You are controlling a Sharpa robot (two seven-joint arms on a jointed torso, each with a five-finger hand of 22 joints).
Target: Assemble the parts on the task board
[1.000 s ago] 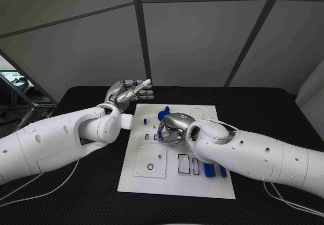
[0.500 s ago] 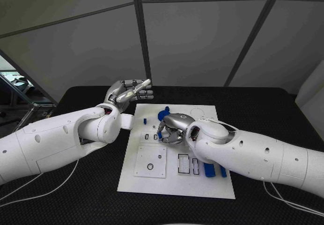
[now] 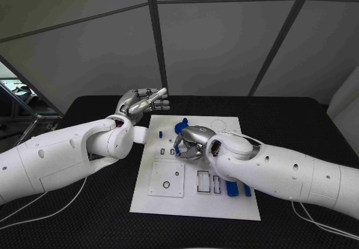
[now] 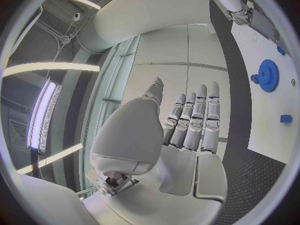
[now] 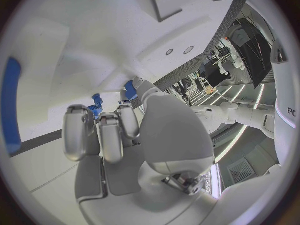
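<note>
Left hand hovering off the board's far left corner, fingers straight, holding nothing. Right hand curling down mid-board among blue parts; can't tell if grasping. Blue gear lying on board.

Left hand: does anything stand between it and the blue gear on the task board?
Nothing visible does. The left hand is raised beside the task board, fingers apart, holding nothing. The blue gear lies uncovered on the board; the right hand works nearer the middle.

The black table carries the white task board (lying flat, about mid-table).
</note>
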